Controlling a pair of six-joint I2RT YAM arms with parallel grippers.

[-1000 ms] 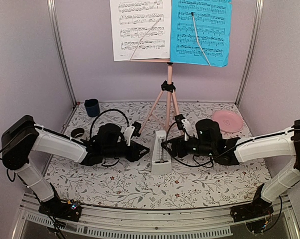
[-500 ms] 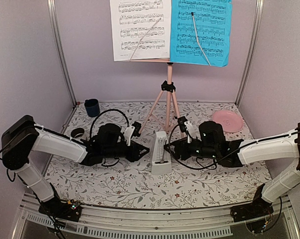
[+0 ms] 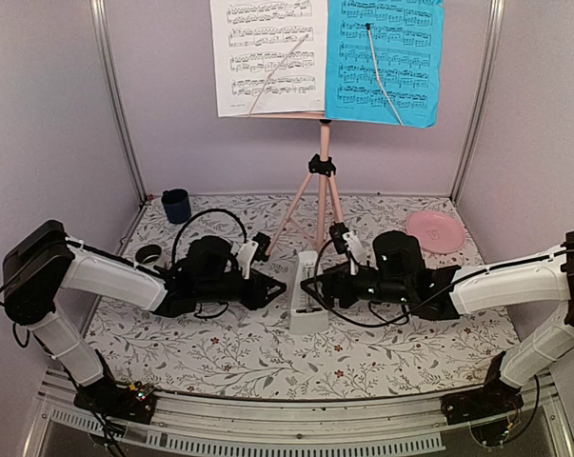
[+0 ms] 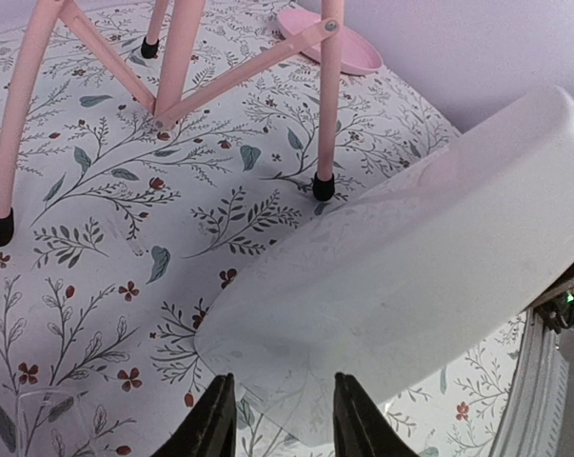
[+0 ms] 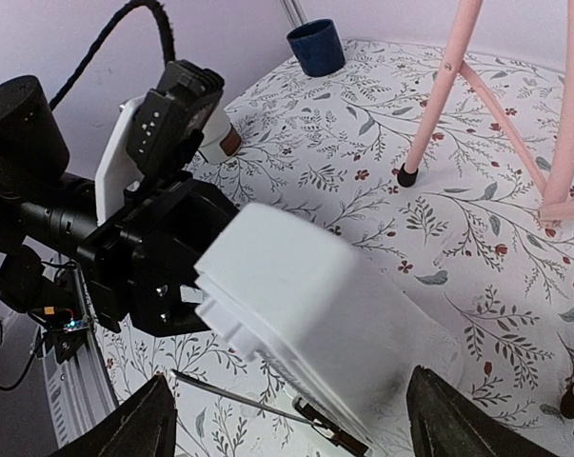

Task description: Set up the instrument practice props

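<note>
The pink tripod music stand rises at the back middle, its legs also in the left wrist view and right wrist view. A white sheet and a bright blue sheet rest on its tray. The white metronome stands upright in front of the tripod. My left gripper sits just left of it, jaws partly open, holding nothing; the metronome lies beyond the tips. My right gripper is wide open around the metronome, whose thin pendulum rod shows.
A dark blue cup stands at the back left and a round pink plate at the back right. A small round pot sits behind the left arm. Metal frame posts flank the flowered tablecloth.
The right gripper has opened wider and shifted left, closer around the metronome. The left arm and the metronome have not moved.
</note>
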